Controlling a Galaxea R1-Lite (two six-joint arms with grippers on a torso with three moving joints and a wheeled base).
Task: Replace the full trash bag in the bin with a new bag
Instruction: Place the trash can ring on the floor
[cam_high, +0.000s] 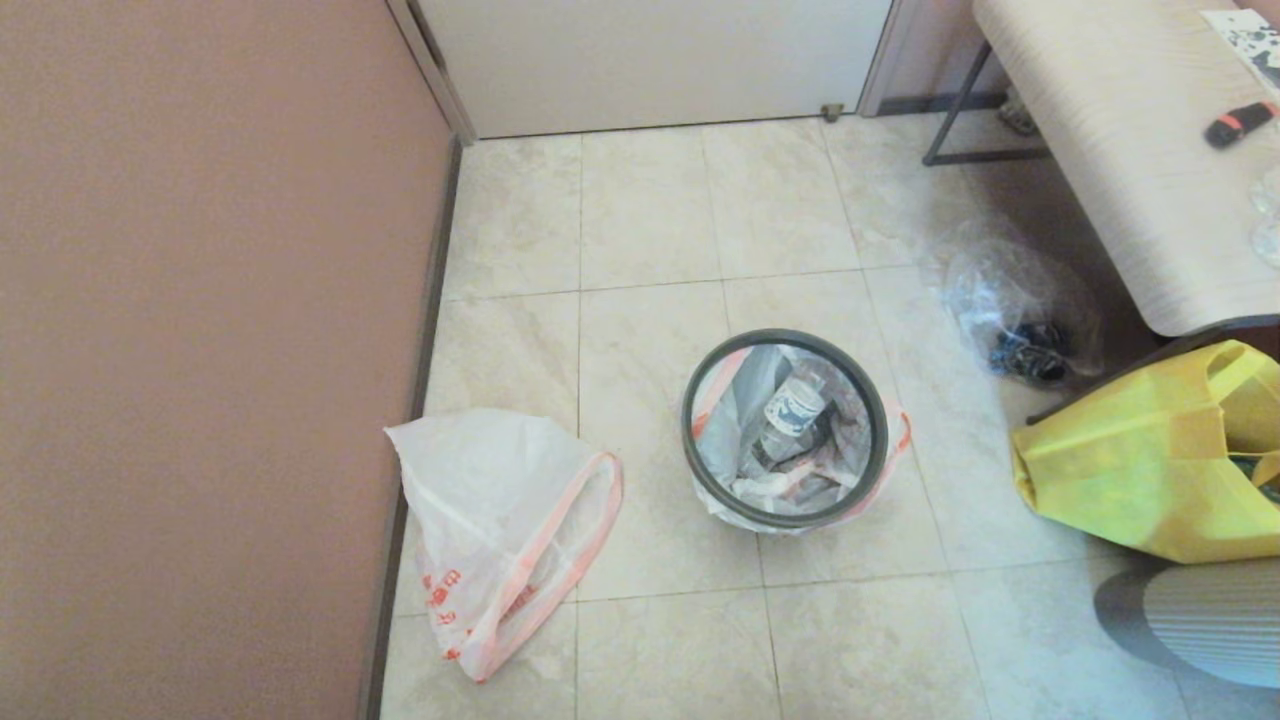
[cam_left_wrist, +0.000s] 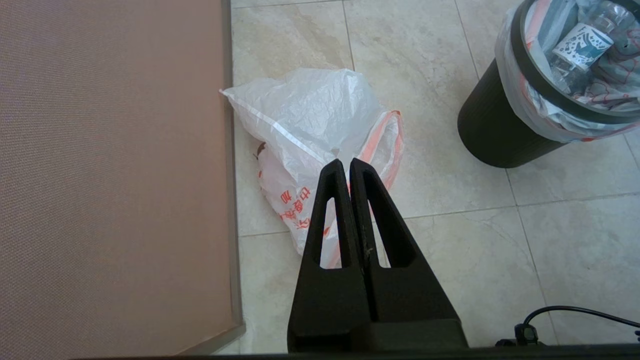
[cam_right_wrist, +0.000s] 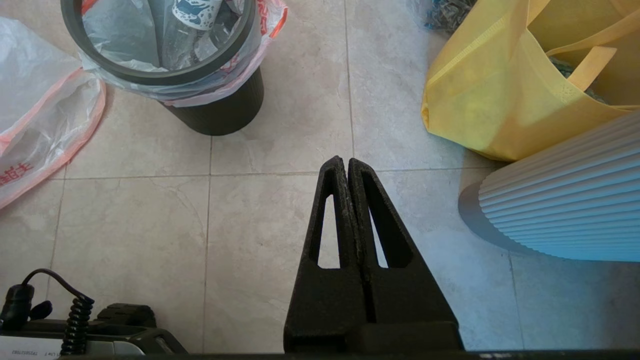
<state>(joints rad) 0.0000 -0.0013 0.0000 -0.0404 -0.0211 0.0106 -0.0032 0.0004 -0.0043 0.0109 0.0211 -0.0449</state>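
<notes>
Both grippers parked, bags untouched

The full trash bag sits inside the bin at mid-floor, its edge folded over the hoop. The new bag lies limp to the left by the wall. The left gripper and right gripper hang above the floor, fingers pressed together, holding nothing. A yellow bag stands on the right.

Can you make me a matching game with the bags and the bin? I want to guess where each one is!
Things:
1. full bag
2. new bag
3. yellow bag
4. clear bag

Places:
A. on the floor by the wall
B. beside the ribbed white thing
C. inside the bin
D. near the table's edge

Pairs: 1-C, 2-A, 3-B, 4-D
</notes>
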